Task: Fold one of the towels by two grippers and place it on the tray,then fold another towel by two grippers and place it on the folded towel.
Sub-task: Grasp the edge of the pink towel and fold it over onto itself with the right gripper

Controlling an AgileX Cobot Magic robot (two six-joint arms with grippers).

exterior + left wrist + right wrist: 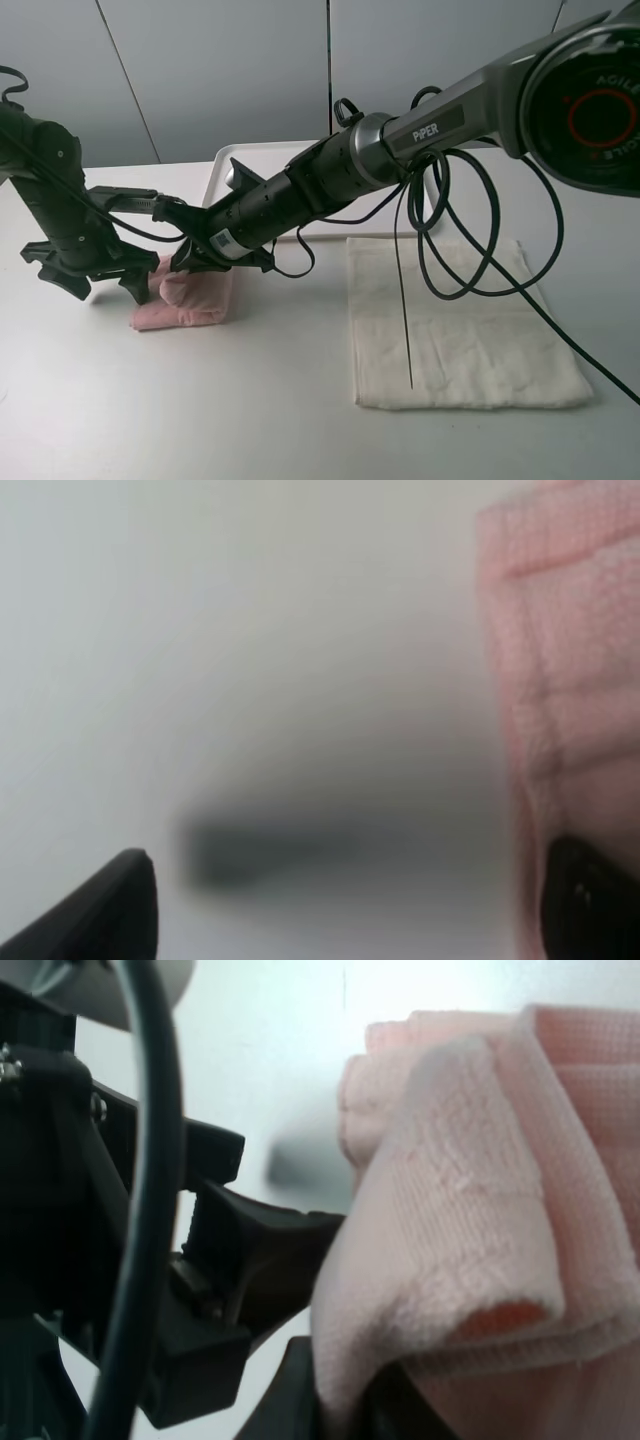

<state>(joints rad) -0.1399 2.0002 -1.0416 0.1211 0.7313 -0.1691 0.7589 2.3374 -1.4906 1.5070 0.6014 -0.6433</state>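
The pink towel lies folded and bunched on the table at the left, its right part lifted. My right gripper reaches across from the right and is shut on its upper fold; in the right wrist view the pink towel drapes over the gripper and hides most of its fingers. My left gripper is open, low at the towel's left edge. Its wrist view shows one black fingertip over bare table and the other against the pink towel. The cream towel lies flat at the right. The white tray stands behind.
The right arm stretches across in front of the tray. Its black cables hang over the cream towel. A grey wall closes off the far side of the table.
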